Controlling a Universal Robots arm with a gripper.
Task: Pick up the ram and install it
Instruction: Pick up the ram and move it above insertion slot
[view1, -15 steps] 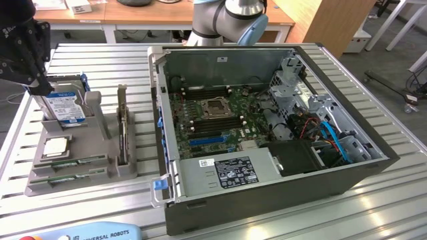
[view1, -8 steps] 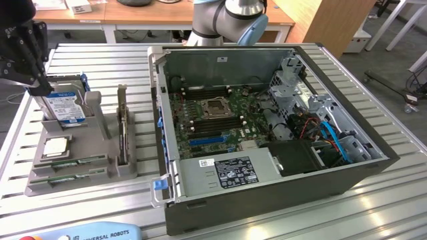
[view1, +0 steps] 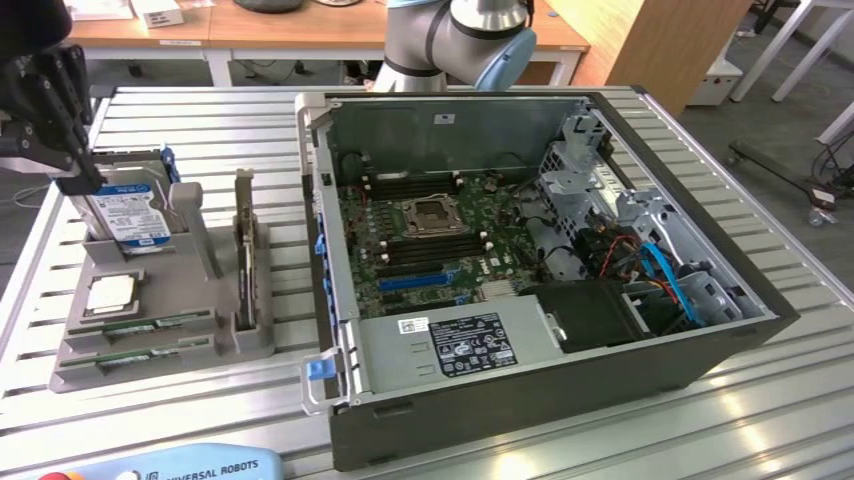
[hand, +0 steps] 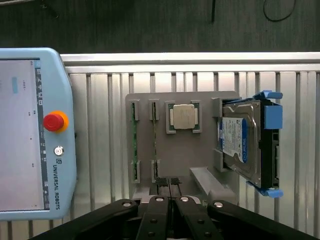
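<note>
Your gripper (view1: 75, 178) hangs at the exterior view's left, fingers pressed together on nothing, high above the grey holder, well away from the hard drive (view1: 134, 215). The ram (view1: 154, 323) stands on edge in slots at one end of the holder, beside the open computer case (view1: 534, 400). From the wrist view, your gripper (hand: 170, 202) is closed and empty. The ram (hand: 133, 140) sits slotted, apart from the fingertips, with the processor (hand: 182, 116) between it and the drive (hand: 240, 142).

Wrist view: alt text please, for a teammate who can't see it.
The shut hand hangs over a grey parts tray holding two ram sticks on edge, a silver processor and a blue-labelled hard drive; a teach pendant lies beside the tray.
</note>
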